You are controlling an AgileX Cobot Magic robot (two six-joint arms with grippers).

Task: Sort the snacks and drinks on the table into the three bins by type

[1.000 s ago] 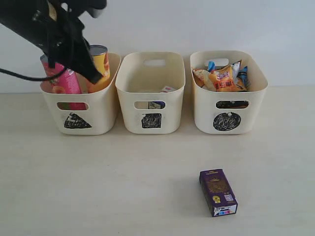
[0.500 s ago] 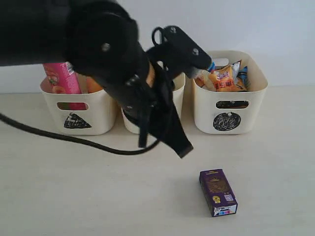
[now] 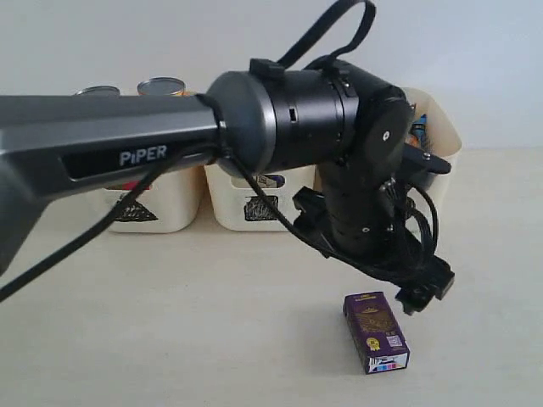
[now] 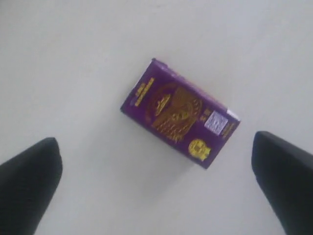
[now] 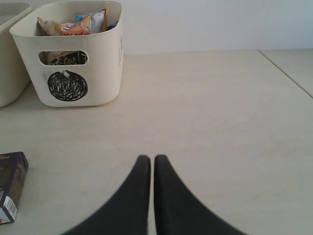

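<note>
The dark purple drink carton (image 3: 376,332) lies flat on the table at the front right. My left gripper (image 3: 422,295) hangs just above and behind it. In the left wrist view this gripper (image 4: 155,161) is open, its fingers (image 4: 29,181) wide apart, and the carton (image 4: 178,112) lies below between them, untouched. The right gripper (image 5: 149,159) is shut and empty, low over the table; the carton (image 5: 11,186) shows at that view's edge. Two tube tops (image 3: 161,85) rise from the triangle bin (image 3: 153,212). Bags (image 5: 73,24) fill the circle bin (image 5: 68,63).
The left arm (image 3: 280,119) crosses in front of the bins and hides most of the circle bin (image 3: 441,127). The square bin (image 3: 254,208) stands in the middle, a white-blue carton (image 3: 270,181) showing through its handle hole. A table seam (image 5: 288,73) runs beyond the right gripper.
The left arm has swung from over the triangle bin across to the right and come down over the purple carton. The carton and the bins have not moved.
</note>
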